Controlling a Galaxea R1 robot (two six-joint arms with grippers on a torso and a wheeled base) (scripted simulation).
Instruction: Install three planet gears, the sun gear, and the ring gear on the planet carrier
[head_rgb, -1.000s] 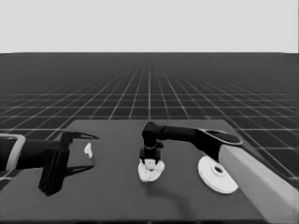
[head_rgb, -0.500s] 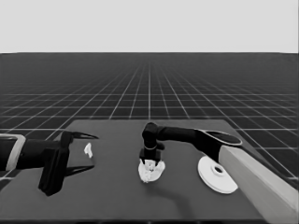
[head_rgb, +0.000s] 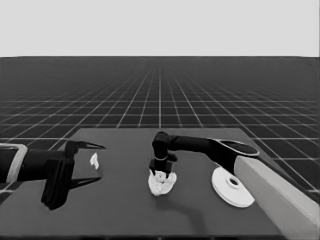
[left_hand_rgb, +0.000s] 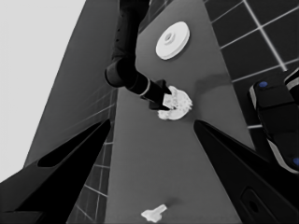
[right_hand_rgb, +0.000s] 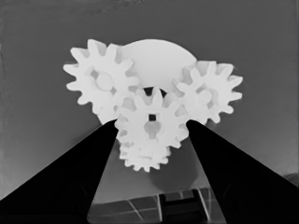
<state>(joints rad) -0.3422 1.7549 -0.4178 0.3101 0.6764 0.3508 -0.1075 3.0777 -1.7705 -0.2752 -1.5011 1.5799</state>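
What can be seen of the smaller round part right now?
The smaller round part is a flat white disc lying on the dark table near its middle, mostly covered. In the right wrist view four toothed gears sit on it: two at the sides, one in the middle, and one lower down, partly hidden under the middle gear. Only its upper arc and part of its central hole show. The right gripper is directly over it, its jaws flanking the middle gear. The larger round part lies apart, unmounted.

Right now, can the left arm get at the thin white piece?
Probably yes. The thin white piece lies bare on the table beside the waiting left gripper, its jaws spread. The right gripper is off at the gears.
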